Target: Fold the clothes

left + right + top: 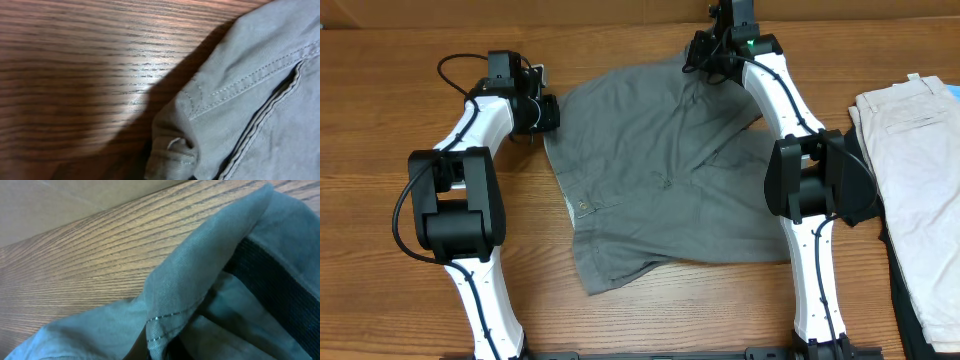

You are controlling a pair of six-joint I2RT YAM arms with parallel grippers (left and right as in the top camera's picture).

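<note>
- Grey shorts [665, 180]: lying spread and creased on the wooden table [380, 120], between the two grippers. The waistband side with its small button [583, 205] faces the left arm.
- Far edge of the shorts: raised at the right gripper; the rest of the cloth lies flat on the table.
- Left gripper [548, 112]: at the far left corner of the shorts, fingers pressed together on a bunched fold of the cloth. The left wrist view shows that fold [175, 147] gathered directly under the camera; the fingers themselves are out of frame.
- Just beyond the fold, to the gripper's right: a double-stitched seam and a pocket opening [270, 110].
- Right gripper [708, 58]: at the far edge of the shorts, jaws closed and pinching the cloth. The right wrist view shows a hem corner [170, 310] pulled up into a peak close to the camera, with stitching across it.
- Ahead of the right gripper: bare table, then a beige panel [50, 205] at the table's far edge.
- Well apart, outboard of the right arm: cream-white shorts [920, 150] lying flat at the table's edge, not touching the grey pair.
</note>
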